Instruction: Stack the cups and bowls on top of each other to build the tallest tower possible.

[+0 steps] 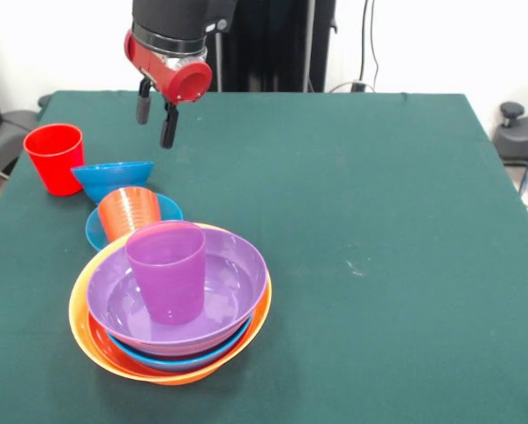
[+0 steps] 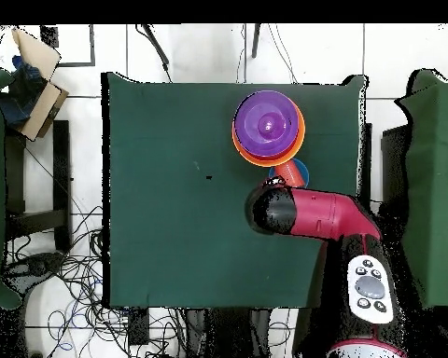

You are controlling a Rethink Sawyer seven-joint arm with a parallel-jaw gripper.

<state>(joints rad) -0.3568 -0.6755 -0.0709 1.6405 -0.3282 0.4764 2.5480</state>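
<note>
Nearest the camera: the tower (image 1: 170,349), built on the big yellow-orange bowl (image 1: 87,340), with a light blue bowl (image 1: 184,359) and the purple bowl (image 1: 237,265) nested inside. Purple cup (image 1: 167,271) stands upright in the purple bowl's middle.

Just behind the tower, touching or nearly so: orange-red cup (image 1: 128,212), tilted on its side, resting on a small blue bowl (image 1: 167,208). Beyond that, a second blue bowl (image 1: 114,178), tilted. Red cup (image 1: 55,157) upright beside it, toward the table edge.

Farthest: gripper (image 1: 156,110), hanging above the green table (image 1: 379,221), fingers fully open, holding nothing. It sits above and a little behind the tilted blue bowl, with the red cup off to its side; the tower is well apart, nearer the camera. Overhead view shows the arm covering most of the loose pieces.

Judgement: step in hand looks like a fresh pick among the loose pieces. Best done by dropping straight onto one rim wall, one finger inside and one outside. The tilted bowl may rock; the red cup looks the steadier grasp. Keep clear of the orange-red cup on approach.
</note>
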